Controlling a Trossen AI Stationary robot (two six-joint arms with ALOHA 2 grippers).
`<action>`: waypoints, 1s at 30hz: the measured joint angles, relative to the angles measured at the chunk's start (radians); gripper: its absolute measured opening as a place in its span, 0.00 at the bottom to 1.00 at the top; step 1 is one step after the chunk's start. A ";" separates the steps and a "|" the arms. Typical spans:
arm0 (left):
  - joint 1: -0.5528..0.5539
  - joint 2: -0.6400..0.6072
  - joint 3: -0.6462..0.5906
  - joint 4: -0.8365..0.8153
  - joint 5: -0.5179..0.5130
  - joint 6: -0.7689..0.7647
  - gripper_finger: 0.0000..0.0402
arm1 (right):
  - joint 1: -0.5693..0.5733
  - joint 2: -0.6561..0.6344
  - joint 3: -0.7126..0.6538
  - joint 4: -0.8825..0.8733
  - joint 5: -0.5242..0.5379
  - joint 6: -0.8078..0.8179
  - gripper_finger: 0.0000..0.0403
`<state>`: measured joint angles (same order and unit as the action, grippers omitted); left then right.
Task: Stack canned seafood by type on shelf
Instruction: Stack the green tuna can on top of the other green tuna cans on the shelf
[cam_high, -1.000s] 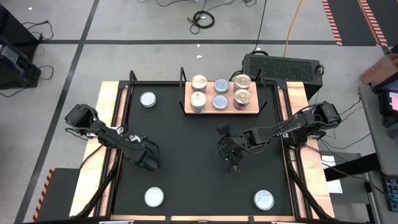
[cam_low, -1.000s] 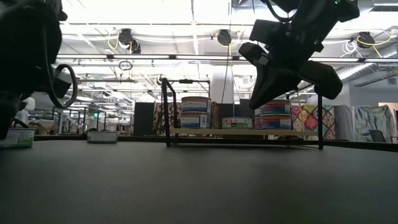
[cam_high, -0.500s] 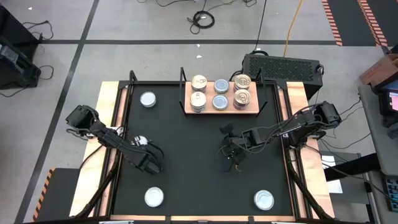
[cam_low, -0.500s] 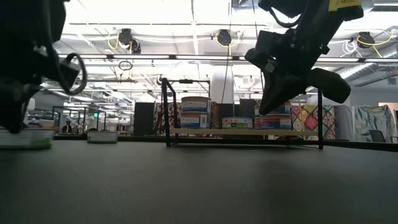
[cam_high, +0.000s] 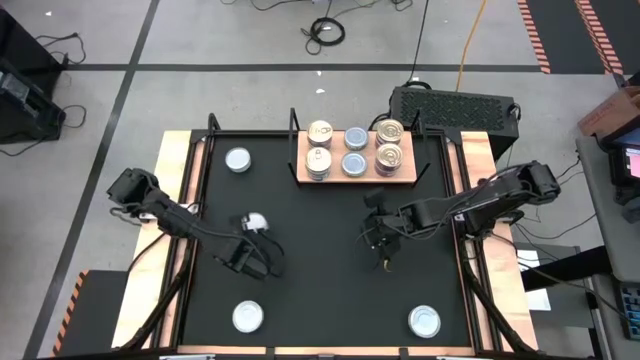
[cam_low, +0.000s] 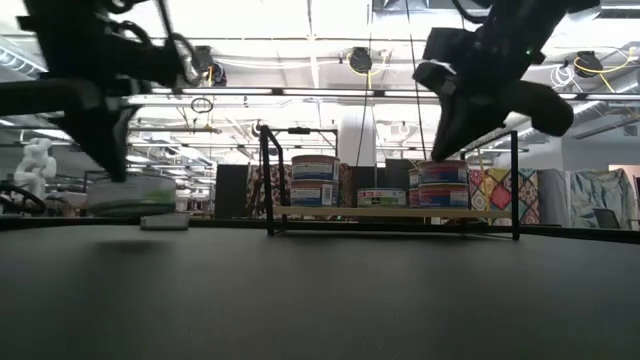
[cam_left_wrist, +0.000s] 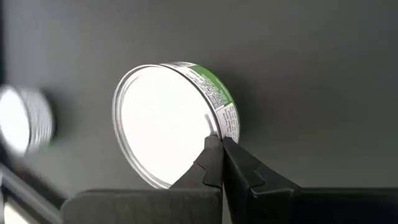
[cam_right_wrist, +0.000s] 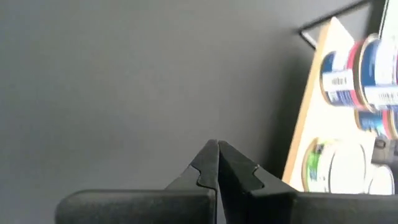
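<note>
Holding at least eight tins: shelf (cam_high: 404, 176) | left gripper (cam_left_wrist: 219, 149) pinching white-topped tin (cam_left_wrist: 171, 121) | right gripper (cam_right_wrist: 217, 155) closed, empty

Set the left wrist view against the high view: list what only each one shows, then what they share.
Only the left wrist view: the green label on the side of the white-topped tin, and the left claw shut on that tin's rim.
Only the high view: the shelf with its stacked tins, and the right claw, shut and empty over the mat.
Both: the white-topped tin and the black mat.
</note>
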<state>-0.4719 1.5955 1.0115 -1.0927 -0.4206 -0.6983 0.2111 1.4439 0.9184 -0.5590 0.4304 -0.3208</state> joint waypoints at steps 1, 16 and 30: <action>0.009 0.000 0.000 0.031 -0.008 0.052 0.00 | 0.000 -0.010 0.000 -0.019 0.007 0.013 0.00; 0.168 0.007 0.134 0.360 -0.010 0.605 0.00 | 0.001 -0.207 -0.024 -0.223 0.040 0.265 0.00; 0.358 0.215 0.541 0.378 -0.003 1.021 0.00 | 0.000 -0.402 -0.201 -0.151 0.072 0.237 0.00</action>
<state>-0.1144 1.8102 1.5524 -0.7148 -0.4236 0.3225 0.2111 1.0418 0.7178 -0.7102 0.5029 -0.0836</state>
